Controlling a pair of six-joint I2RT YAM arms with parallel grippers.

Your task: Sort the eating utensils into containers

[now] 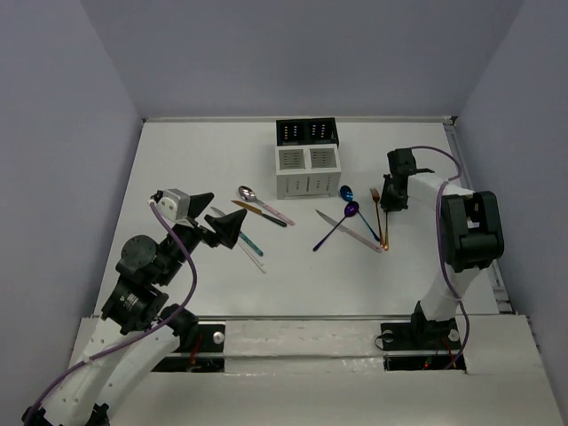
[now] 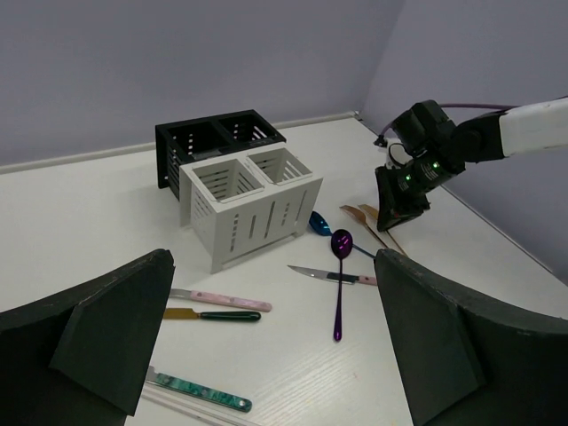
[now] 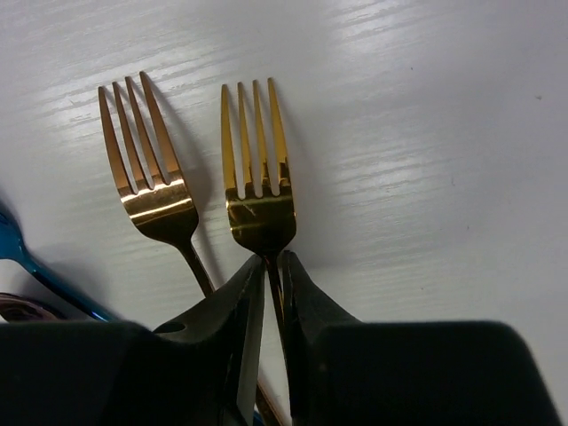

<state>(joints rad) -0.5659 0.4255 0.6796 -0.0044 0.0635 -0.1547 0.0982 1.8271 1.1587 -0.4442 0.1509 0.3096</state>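
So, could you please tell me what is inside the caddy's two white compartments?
No utensil sticks out of the white compartments; only their slotted inner walls show. Their floors are hidden by the front walls.

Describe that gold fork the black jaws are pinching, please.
The gold fork looks like polished metal, shiny and mirror-like, with four slim tines and a narrow neck. It lies on the white table, tines pointing away from the camera. The right arm's jaws are closed on its neck. A matching fork lies beside it, heads apart.

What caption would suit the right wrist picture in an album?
The right end effector pinches the neck of one gold fork, its twin lying beside it on the white table.
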